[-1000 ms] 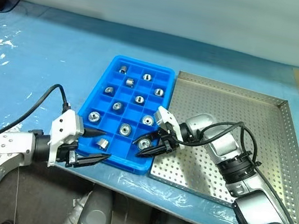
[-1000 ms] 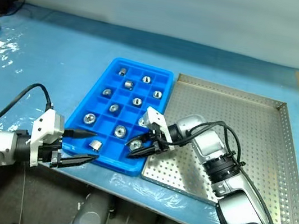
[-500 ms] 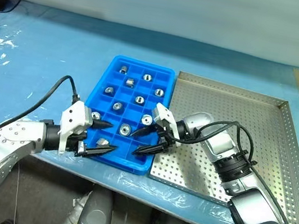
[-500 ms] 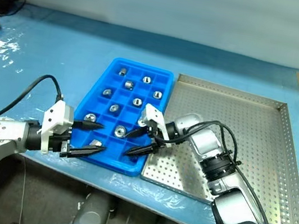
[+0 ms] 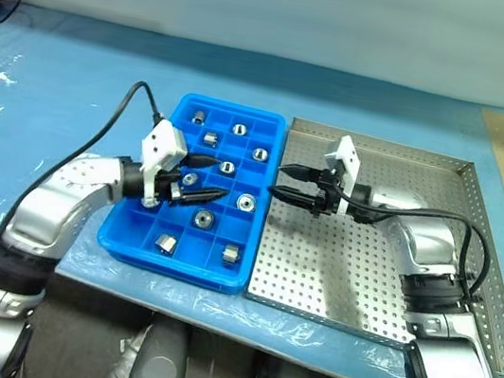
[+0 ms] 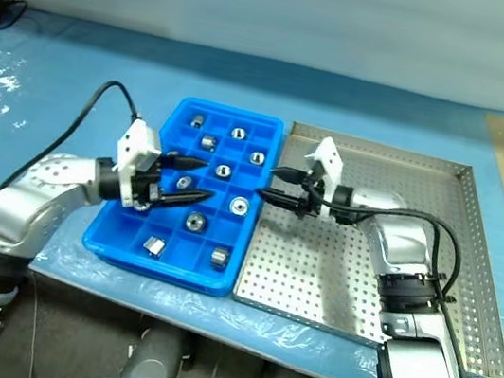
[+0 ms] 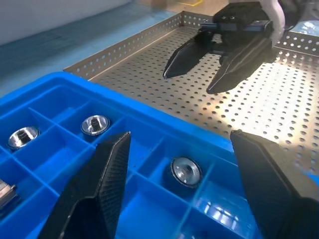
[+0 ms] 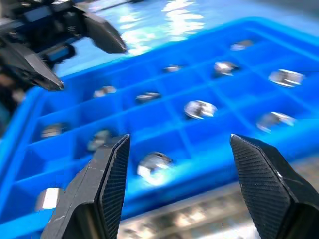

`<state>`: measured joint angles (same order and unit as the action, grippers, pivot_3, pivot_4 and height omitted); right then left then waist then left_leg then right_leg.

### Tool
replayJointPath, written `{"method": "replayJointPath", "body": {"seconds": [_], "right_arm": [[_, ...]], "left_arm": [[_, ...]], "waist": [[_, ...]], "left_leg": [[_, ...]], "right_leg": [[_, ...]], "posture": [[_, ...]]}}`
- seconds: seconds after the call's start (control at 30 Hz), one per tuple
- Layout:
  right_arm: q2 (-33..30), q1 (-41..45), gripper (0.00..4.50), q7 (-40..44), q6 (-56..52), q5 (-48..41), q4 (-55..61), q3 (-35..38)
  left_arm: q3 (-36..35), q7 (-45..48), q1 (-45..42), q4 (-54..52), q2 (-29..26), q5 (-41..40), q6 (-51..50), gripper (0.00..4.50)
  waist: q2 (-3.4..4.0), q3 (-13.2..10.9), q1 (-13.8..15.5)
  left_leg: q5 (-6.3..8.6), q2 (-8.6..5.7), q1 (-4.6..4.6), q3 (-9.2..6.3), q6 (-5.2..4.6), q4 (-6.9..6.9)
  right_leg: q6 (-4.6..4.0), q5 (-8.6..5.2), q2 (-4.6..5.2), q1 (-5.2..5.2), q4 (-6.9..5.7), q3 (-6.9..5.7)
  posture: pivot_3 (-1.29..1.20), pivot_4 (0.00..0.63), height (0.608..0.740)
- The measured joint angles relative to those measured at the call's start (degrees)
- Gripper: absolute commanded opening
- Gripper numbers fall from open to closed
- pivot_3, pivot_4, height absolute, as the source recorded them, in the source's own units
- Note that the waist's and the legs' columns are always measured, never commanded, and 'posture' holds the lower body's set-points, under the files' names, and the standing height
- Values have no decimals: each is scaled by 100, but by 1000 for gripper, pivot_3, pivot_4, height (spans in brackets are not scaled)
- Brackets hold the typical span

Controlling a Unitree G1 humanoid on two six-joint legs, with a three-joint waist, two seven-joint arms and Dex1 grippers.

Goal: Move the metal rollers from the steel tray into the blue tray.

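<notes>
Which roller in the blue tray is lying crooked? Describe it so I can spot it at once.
Find the blue tray to the left of the steel tray and look along its row nearest the robot, which holds two rollers. It is the left roller. It seems tipped on its side, while its neighbour also lies on its side, but straighter.

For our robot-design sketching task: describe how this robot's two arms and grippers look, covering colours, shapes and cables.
Both arms are rounded silver-grey metal shells with black joint bands. Each ends in a white block carrying two black, tapered, pointed fingers: the left gripper and the right gripper. The finger pads are finely ribbed. A black cable loops from the left wrist along the arm; another black cable arcs along the right forearm.
</notes>
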<state>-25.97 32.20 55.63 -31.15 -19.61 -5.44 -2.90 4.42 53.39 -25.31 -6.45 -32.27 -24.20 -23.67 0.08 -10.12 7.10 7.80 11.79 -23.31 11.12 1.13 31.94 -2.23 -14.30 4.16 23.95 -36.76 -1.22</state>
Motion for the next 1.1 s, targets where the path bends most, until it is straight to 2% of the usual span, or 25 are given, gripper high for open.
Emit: {"method": "replayJointPath", "body": {"seconds": [0.23,1.1], "right_arm": [[70,-291,3308,-596,-53,-6,372,144],[-71,-394,3308,-915,-111,-172,452,279]], "left_arm": [[218,188,-355,527,360,211,350,3372],[224,514,-541,1139,387,440,644,3372]], "waist": [[0,0,-195],[0,0,-183]], "left_leg": [[1,1,2,0,-3,3],[10,3,1,8,-17,18]], "right_leg": [[-1,0,-1,0,-2,0],[-3,0,1,-7,-3,-1]], "posture": [[-43,150,740],[-55,150,740]]}}
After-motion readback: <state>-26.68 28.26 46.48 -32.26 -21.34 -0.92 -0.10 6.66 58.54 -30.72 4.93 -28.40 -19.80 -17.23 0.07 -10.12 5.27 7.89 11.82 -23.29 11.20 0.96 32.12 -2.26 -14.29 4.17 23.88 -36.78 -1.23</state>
